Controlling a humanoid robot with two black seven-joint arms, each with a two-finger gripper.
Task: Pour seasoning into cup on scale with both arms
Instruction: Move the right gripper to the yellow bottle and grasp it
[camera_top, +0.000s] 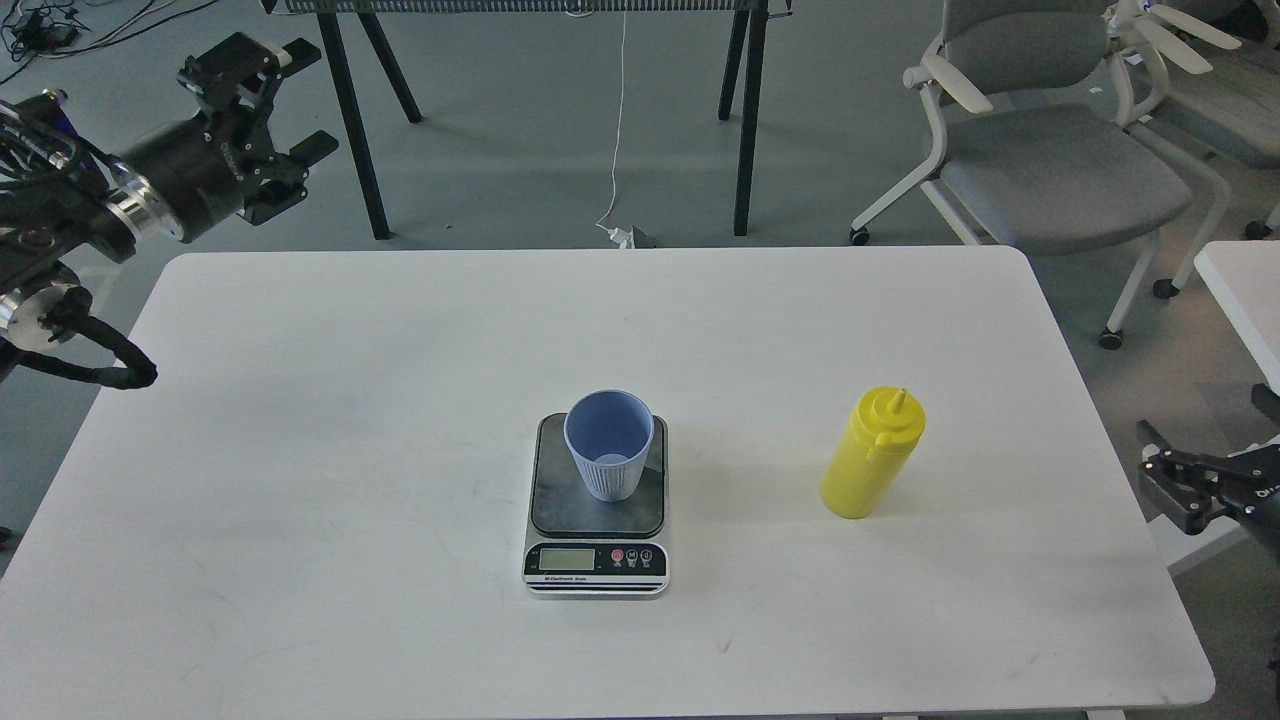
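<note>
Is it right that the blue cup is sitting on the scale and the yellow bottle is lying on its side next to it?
Not quite. The blue cup does sit on the scale, but the head view shows the yellow bottle standing upright on the table, nozzle up, off to the scale's right and not touching it.
</note>
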